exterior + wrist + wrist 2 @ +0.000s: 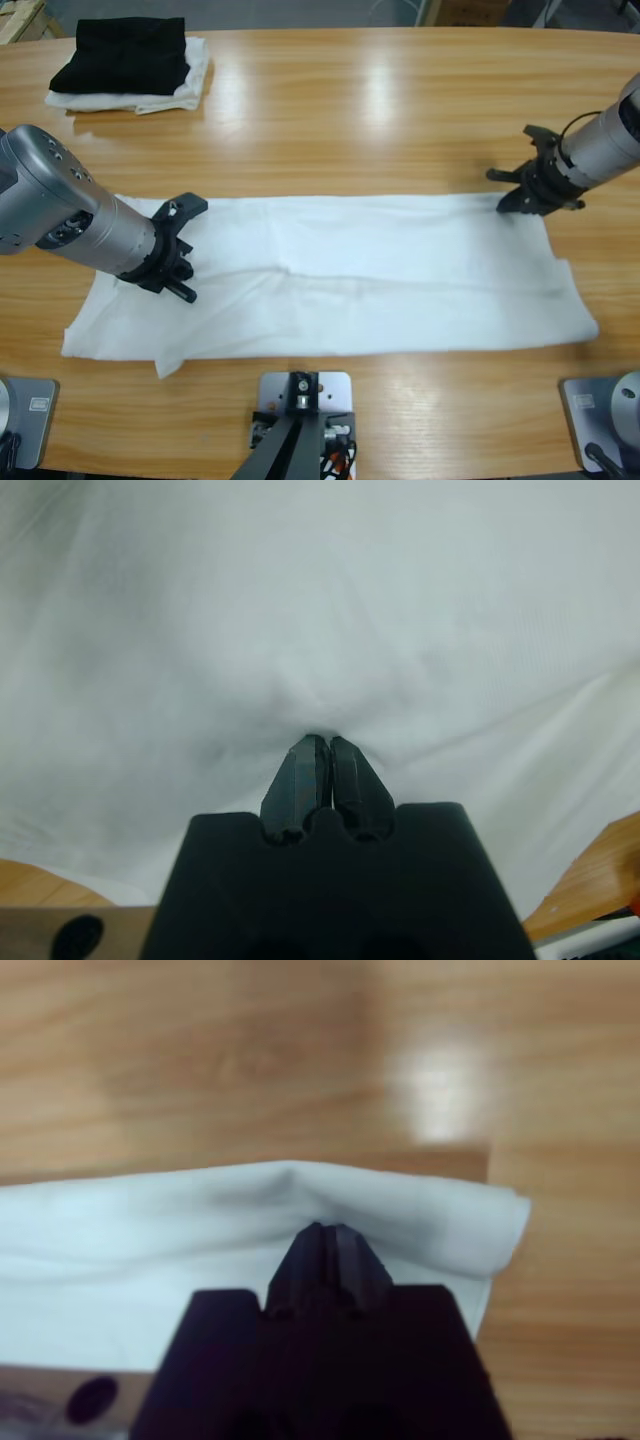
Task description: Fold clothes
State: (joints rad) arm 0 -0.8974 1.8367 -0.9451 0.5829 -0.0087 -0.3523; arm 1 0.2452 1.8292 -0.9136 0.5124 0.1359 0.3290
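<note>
your shirt [340, 275] lies flat as a long white band across the near half of the table [330, 110], its long axis running left to right, already narrowed to a strip with one lengthwise crease showing along its middle.

start at the left. the left gripper [178, 262] comes in from the left edge and sits over the strip's left end, about midway between the far and near edges. in the left wrist view its jaws are pressed together with white cloth [320, 610] puckered right at their tips [321, 742], so it looks to be pinching a small fold of the shirt, though how much cloth is caught can't be seen.

move to the right. the right gripper [530, 190] comes in from the right edge and meets the far right corner of the strip. in the right wrist view its jaws are together at the cloth's edge [300, 1185], with a ridge of fabric raised just ahead of the tips [325, 1232]; it too appears to be nipping the shirt.

so each arm holds its own end, well apart, with the whole length of the strip between them. the next fold, as i judge it, turns on that axis: bringing one end over toward the other. the left arm is nearer the middle.

a folded black and white pile [130, 62] sits at the far left corner, well clear.
</note>
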